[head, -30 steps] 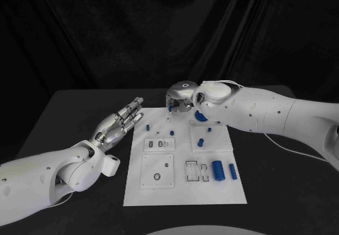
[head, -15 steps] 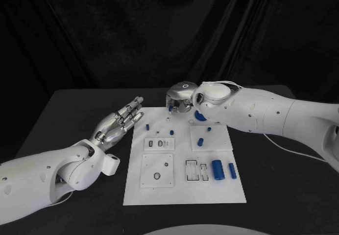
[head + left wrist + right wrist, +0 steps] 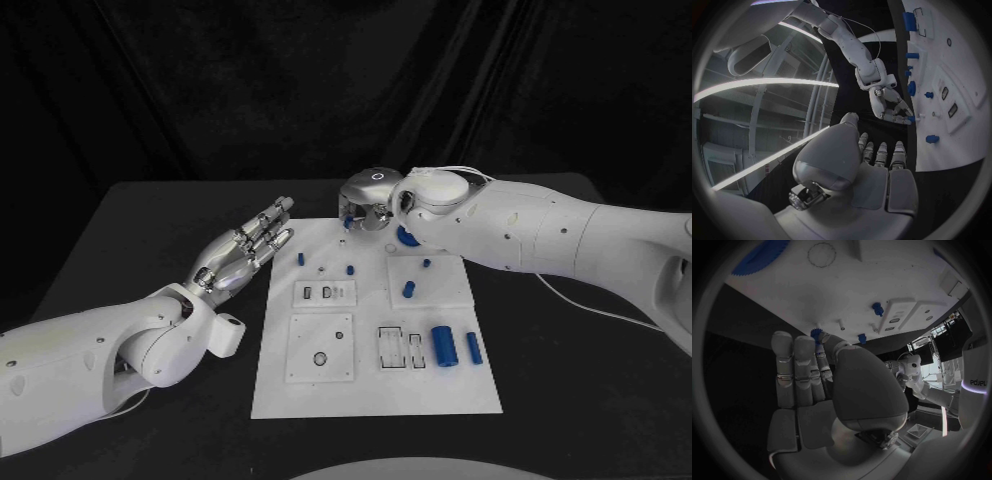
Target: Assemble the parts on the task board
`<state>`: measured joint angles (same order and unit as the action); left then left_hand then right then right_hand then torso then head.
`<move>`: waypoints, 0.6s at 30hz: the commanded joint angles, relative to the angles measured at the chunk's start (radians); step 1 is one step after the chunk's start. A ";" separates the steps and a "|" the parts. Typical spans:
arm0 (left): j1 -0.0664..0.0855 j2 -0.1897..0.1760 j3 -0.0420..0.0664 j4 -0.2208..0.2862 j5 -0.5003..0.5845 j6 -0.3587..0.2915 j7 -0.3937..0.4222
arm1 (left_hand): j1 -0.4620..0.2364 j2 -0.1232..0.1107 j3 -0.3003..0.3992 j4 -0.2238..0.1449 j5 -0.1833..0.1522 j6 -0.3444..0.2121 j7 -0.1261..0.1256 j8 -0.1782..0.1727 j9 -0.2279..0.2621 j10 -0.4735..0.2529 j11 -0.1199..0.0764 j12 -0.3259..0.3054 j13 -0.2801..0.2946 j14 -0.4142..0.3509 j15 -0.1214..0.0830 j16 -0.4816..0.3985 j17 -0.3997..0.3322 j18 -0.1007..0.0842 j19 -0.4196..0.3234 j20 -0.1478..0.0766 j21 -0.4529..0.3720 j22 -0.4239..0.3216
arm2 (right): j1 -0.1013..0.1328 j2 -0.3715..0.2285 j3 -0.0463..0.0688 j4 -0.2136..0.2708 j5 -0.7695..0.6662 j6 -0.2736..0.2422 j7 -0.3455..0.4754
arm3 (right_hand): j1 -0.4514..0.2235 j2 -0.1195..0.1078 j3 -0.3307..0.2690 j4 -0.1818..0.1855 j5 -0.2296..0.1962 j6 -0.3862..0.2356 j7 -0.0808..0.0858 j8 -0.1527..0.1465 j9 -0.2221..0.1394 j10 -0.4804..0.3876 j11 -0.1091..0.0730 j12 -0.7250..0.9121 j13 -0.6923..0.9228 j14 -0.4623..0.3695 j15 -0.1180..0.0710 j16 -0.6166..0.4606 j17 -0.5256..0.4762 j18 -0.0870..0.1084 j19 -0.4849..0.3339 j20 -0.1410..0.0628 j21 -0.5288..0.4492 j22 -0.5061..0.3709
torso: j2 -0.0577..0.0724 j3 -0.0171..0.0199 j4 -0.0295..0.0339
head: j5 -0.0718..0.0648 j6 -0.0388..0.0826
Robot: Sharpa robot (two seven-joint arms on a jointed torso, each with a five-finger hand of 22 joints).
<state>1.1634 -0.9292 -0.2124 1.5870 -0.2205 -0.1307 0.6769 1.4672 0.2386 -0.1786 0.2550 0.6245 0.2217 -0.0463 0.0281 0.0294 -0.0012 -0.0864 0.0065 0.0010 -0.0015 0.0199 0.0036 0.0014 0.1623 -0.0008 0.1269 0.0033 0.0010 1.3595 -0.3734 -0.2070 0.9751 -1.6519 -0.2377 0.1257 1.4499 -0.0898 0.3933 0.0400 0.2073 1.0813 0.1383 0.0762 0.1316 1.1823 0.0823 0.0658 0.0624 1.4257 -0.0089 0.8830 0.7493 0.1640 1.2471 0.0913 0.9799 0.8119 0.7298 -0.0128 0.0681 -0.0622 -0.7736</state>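
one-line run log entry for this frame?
left hand: open, beside task board | right hand: fingertips on small blue part at far edge, grasp unclear

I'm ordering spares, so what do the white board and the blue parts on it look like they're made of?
The task board looks like matte white plastic or coated sheet: flat, even, no glare. The large blue cylinder and the small blue pegs look like moulded or printed plastic, uniformly coloured with a dull sheen. I can't tell more surely.

Two glossy white arms with dark screws end in a silver left hand [image 3: 242, 250] and right hand [image 3: 368, 200].
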 commanded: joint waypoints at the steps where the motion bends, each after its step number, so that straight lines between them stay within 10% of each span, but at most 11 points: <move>1: 0.002 0.002 0.001 0.000 -0.004 0.016 0.113 | 0.012 0.000 0.007 0.001 0.006 0.002 0.007 0.002 0.000 0.001 0.007 -0.007 -0.001 0.001 0.008 -0.004 -0.001 0.012 0.001 0.006 -0.003 -0.001 | -0.006 0.002 0.000 -0.004 -0.002 0.013 -0.020 | 0.001 -0.011 0.006 0.002 -0.005 -0.008 0.002 -0.006 -0.001 -0.009 0.001 -0.005 0.000 -0.006 0.002 -0.003 -0.002 -0.012 -0.009 0.002 0.002 0.000 | 0.000 -0.0001 -0.0002 | 0.002 -0.002; 18: 0.002 0.006 0.001 -0.008 -0.004 0.024 0.105 | 0.014 0.002 0.013 -0.003 0.007 0.006 0.012 0.002 0.001 0.001 0.012 -0.007 -0.001 0.001 0.012 -0.004 -0.001 0.012 0.001 0.010 -0.003 -0.001 | -0.015 0.014 0.000 -0.010 0.005 0.028 -0.020 | -0.007 -0.020 0.014 0.010 -0.011 -0.038 0.004 -0.013 -0.005 -0.045 0.009 -0.005 0.000 -0.029 0.010 -0.023 -0.026 -0.008 -0.036 0.010 -0.014 -0.010 | 0.000 -0.0002 -0.0008 | 0.001 -0.011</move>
<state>1.1634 -0.9251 -0.2124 1.5786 -0.2205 -0.1226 0.6770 1.4710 0.2425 -0.1703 0.2524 0.6283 0.2287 -0.0394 0.0281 0.0294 -0.0002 -0.0813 0.0065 0.0014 0.0002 0.0258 0.0036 0.0013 0.1623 0.0016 0.1293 0.0033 0.0012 1.3474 -0.3608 -0.2073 0.9651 -1.6489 -0.2226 0.1241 1.4415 -0.0980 0.4030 0.0496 0.2005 1.0498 0.1431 0.0676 0.1276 1.1433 0.0931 0.0667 0.0628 1.4007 0.0018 0.8632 0.7235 0.1639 1.2148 0.1021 0.9699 0.8024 0.7298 -0.0130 0.0681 -0.0624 -0.7842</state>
